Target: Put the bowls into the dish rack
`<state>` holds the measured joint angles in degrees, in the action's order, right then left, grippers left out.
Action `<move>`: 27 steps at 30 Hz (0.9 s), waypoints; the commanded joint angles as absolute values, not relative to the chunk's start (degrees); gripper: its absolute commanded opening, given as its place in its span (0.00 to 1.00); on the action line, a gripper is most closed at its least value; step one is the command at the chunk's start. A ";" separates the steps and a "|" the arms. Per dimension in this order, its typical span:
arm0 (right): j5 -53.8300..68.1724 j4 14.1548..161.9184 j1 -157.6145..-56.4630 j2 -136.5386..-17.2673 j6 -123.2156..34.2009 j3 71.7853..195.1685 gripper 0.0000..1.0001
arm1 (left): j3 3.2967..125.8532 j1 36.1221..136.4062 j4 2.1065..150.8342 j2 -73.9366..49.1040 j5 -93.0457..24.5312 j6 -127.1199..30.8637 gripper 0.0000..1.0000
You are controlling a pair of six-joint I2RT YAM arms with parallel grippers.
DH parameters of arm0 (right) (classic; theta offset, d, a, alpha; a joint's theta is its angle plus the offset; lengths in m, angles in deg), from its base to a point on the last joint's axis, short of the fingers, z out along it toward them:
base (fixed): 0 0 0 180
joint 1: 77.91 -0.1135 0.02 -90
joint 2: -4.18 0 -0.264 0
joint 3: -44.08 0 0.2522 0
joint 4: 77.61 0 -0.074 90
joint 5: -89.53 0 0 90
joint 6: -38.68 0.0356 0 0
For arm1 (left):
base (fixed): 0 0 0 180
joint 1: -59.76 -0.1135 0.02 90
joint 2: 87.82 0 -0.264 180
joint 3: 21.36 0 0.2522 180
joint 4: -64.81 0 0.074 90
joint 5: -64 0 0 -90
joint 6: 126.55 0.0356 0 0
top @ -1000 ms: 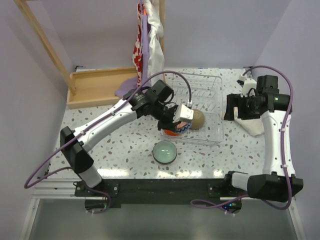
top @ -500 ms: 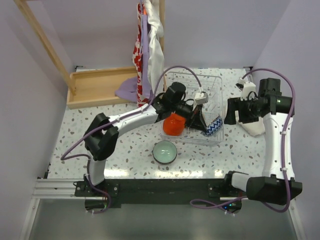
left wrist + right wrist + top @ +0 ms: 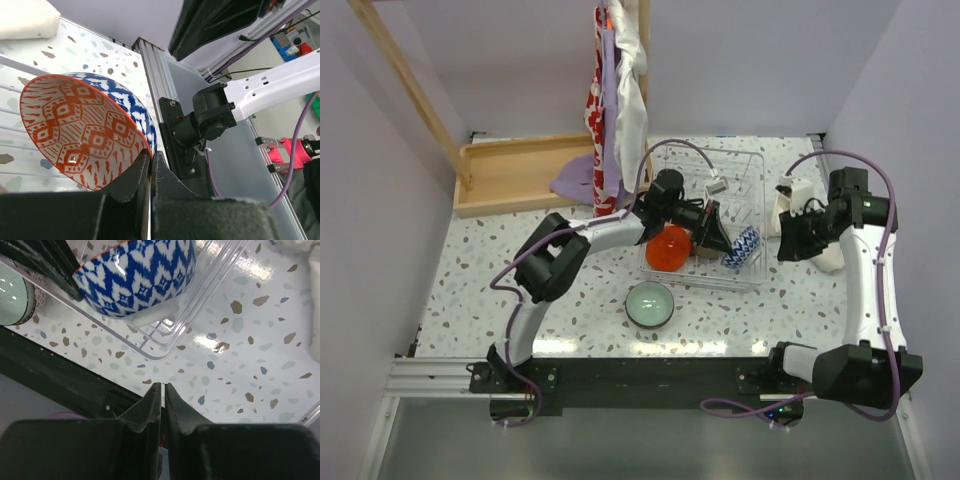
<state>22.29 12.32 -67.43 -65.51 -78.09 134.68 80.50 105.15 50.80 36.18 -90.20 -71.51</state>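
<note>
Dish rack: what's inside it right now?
The dish rack holds an orange-red bowl and a blue-and-white patterned bowl, its rim pinched by the left gripper. That gripper covers the rack's middle; a tan sliver there may be another bowl.

White arms, black joints, looping purple cables

A robotics lab cell: bare partition walls, aluminium rail frame beneath the speckled table.
</note>
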 commanded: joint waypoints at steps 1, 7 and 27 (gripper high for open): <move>22.91 13.48 -67.45 -64.90 -82.43 131.33 0.07 | 84.95 103.89 48.43 37.51 -90.07 -71.97 0.00; 24.40 17.96 -68.42 -67.71 -82.70 127.55 0.04 | 85.39 102.39 48.86 39.71 -89.28 -71.97 0.00; 19.39 35.98 -75.80 -85.03 -76.20 128.95 0.00 | 86.62 100.02 48.69 43.75 -88.22 -73.20 0.00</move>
<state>19.72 32.47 -75.56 -83.76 -76.84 126.33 84.17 101.33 52.75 42.85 -87.75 -72.10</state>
